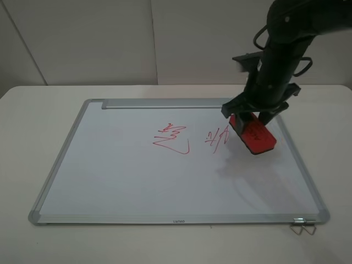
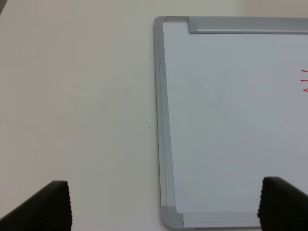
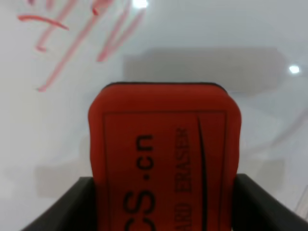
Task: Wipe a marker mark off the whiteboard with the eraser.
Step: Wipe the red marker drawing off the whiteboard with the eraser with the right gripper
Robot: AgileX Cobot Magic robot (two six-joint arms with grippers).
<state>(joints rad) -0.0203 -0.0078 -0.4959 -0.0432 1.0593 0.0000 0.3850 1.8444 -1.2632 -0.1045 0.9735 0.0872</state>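
The whiteboard [image 1: 137, 181] lies flat on the table. The marker mark [image 1: 171, 138], a larger red scribble with a long hooked tail, sits near the board's middle. My right gripper [image 1: 254, 116] is shut on the red eraser [image 1: 255, 135], held tilted low over the board's right part, just right of the smaller red scribble [image 1: 217, 138]. In the right wrist view the eraser [image 3: 163, 154] sits between dark fingers [image 3: 72, 204], with the smaller scribble [image 3: 72, 38] ahead. I cannot tell whether the felt touches the board. My left gripper [image 2: 166, 204] is open off to the board's left.
A grey tray strip [image 1: 165, 104] runs along the board's far edge. A small metal clip [image 1: 303, 226] lies off the front right corner. The cream table [image 1: 33, 121] surrounds the board. The right arm's dark body [image 1: 286, 49] rises above the board's far right.
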